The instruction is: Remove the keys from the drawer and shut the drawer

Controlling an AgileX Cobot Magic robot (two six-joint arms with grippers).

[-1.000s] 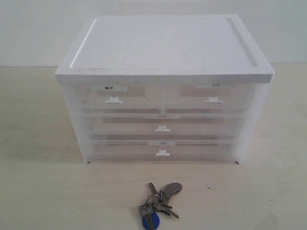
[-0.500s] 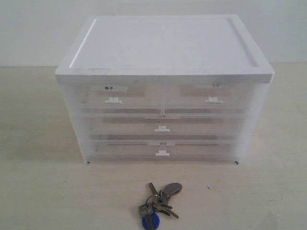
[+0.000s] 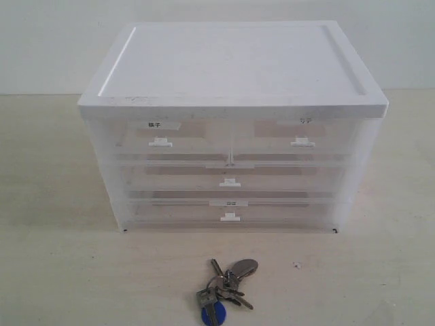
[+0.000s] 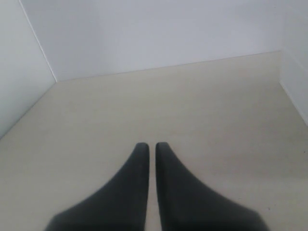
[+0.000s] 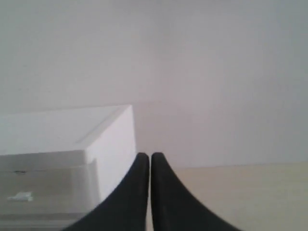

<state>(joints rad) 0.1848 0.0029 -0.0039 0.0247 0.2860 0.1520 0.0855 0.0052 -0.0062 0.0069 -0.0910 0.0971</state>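
Observation:
The keys (image 3: 222, 287), silvery on a ring with a round blue fob, lie on the table in front of the drawer cabinet in the exterior view. The drawer (image 3: 166, 139), top left half-width with a white tab handle and a bold dark label, sits flush with the cabinet front. Neither arm shows in the exterior view. My left gripper (image 4: 148, 144) is shut with nothing in it, over bare tabletop. My right gripper (image 5: 145, 155) is also shut and empty, raised beside a corner of the cabinet (image 5: 72, 139).
The white-topped translucent cabinet (image 3: 231, 68) also holds a top right half-width drawer (image 3: 299, 139) with a fainter label and two full-width drawers (image 3: 230, 182) below. White walls (image 4: 144, 33) bound the pale table (image 3: 61, 272).

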